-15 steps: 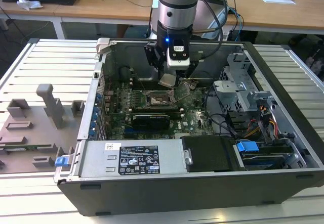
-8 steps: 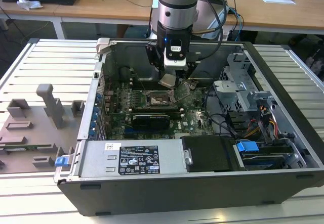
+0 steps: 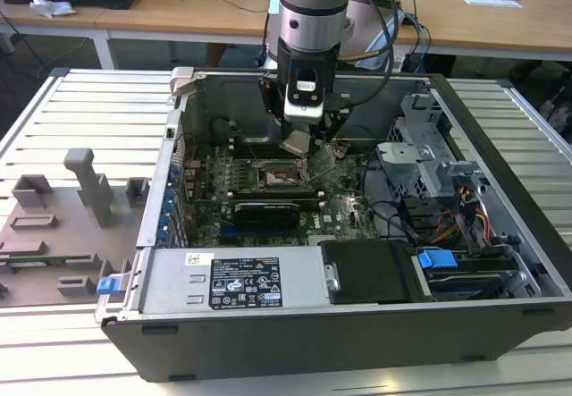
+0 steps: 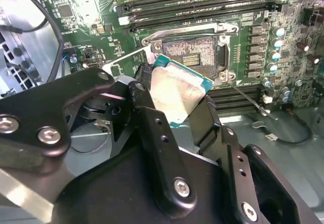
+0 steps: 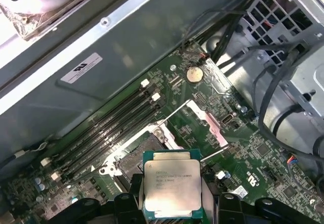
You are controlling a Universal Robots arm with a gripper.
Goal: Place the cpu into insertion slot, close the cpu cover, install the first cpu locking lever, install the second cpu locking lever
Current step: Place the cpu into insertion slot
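Black tool [image 5: 172, 206] at the end of the robot arm is clenched on the cpu [image 5: 171, 188], its fingers [image 4: 152, 123] pressing two opposite edges of the chip. The pale silvery top of the chip faces up, with a thin green border around it. In the exterior view the chip hangs tilted just above the insertion slot [image 3: 279, 177], not yet seated. The slot lies open, its dark centre exposed inside a silver rim. Beside it the cpu cover [image 5: 210, 124] is swung back off the slot. A thin metal lever [image 4: 248, 98] sticks out from one corner of the socket. Long black memory slots [image 5: 109, 125] run alongside on the green circuit board [image 3: 344, 208]. The board sits inside an open computer case [image 3: 500, 190], which lies on a ribbed metal table [image 3: 71, 101].
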